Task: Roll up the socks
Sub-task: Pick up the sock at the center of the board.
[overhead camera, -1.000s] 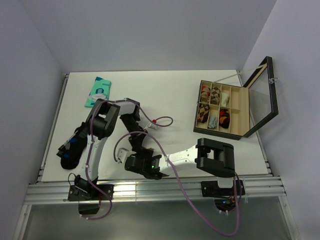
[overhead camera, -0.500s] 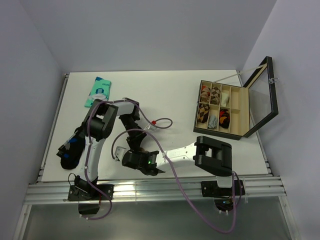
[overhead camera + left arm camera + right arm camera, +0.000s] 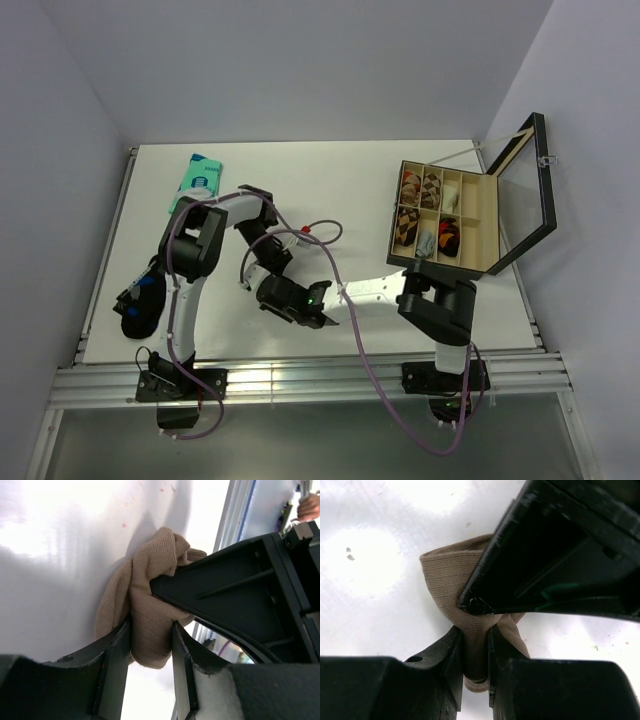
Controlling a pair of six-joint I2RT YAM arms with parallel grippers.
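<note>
Fabric of the tan sock [image 3: 150, 605] is a fine ribbed knit, and it is crumpled into a soft lump with deep folds, not flat. It lies on the white table [image 3: 350, 190], in the left-middle part, where my two arms meet; from the top camera the arms hide it almost fully.

The left claw [image 3: 151, 627] is opening around the sock: the cloth fills the gap between the two black fingers [image 3: 117, 650] and bulges out below them. The right claw [image 3: 476, 632] is closed on it, pinching a narrow waist of the knit, so that the sock spreads above like a fan. The fingers are matte black plastic with flat inner faces. Each wrist camera sees the angular black body of the other claw pressed right against the sock.

Near the left edge of the table lies a dark bundle [image 3: 140, 300] with a blue patch; I cannot tell what it is. A teal flat packet [image 3: 197, 183] lies at the far left. On the right stands a black case [image 3: 470, 262] with beige compartments, its lid open, some cells holding patterned rolls.
</note>
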